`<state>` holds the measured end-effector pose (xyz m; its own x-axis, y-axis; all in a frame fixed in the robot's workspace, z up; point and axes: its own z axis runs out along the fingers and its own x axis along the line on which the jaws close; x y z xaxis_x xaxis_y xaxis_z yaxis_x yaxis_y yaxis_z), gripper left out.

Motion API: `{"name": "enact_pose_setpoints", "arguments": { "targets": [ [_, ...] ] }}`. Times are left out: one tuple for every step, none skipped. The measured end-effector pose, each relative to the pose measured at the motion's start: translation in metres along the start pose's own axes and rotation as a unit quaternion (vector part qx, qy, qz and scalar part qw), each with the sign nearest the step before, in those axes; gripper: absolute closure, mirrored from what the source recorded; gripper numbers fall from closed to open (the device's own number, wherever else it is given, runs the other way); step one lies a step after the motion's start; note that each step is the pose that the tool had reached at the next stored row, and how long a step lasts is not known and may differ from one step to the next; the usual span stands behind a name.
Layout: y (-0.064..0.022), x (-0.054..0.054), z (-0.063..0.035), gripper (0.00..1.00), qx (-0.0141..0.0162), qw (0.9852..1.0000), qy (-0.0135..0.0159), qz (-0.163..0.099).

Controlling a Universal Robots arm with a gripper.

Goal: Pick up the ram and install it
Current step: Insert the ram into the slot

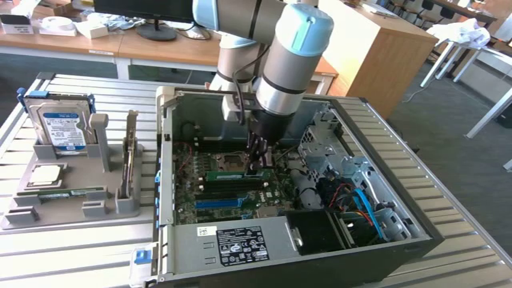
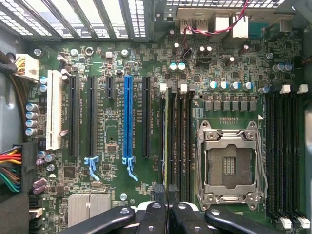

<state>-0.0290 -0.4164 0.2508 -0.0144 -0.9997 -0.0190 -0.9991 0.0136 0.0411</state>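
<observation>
Ram (image 1: 229, 176) end hidden behind fingers (image 1: 256, 161)

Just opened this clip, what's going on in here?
The robot arm reaches down into the open computer case. Its gripper is shut on the ram, holding the green stick on edge at the memory slots beside the empty processor socket. Whether the stick is fully seated cannot be told. A hard drive stands in the grey holder on the exterior view's left.
</observation>
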Motion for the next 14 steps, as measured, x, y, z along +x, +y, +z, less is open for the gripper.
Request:
{"name": "enact_pose_setpoints", "arguments": {
  "targets": [
    [0.0,0.0001,0.0009,0.89,0.0,1.0,0.0,0.0],
    [0.0,0.0001,0.0018,0.89,-0.0001,1.0,0.0001,0.0],
    [-0.0001,0.0001,0.0025,0.89,-0.0001,1.0,0.0001,0.0],
    [-0.0001,0.0002,0.0031,0.89,-0.0001,1.0,0.0001,0.0],
    [-0.0001,0.0002,0.0036,0.89,-0.0001,1.0,0.0001,0.0],
    [-0.0001,0.0002,0.0042,0.89,0.0,1.0,0.0001,0.0],
    [-0.0002,0.0002,0.0047,0.89,-0.0001,1.0,0.0001,0.0],
    [-0.0002,0.0002,0.0053,0.89,-0.0001,1.0,0.0001,0.0],
    [-0.0002,0.0002,0.0058,0.89,-0.0001,1.0,0.0001,0.0],
    [-0.0002,0.0002,0.0063,0.89,0.0,1.0,0.0001,0.0],
    [-0.0002,0.0002,0.0067,0.89,-0.0001,1.0,0.0001,0.0],
    [-0.0002,0.0003,0.0071,0.89,-0.0001,1.0,0.0002,0.0],
    [-0.0003,0.0003,0.0075,0.89,-0.0001,1.0,0.0001,0.0],
    [-0.0003,0.0003,0.008,0.89,-0.0001,1.0,0.0001,0.0]
  ]
}}
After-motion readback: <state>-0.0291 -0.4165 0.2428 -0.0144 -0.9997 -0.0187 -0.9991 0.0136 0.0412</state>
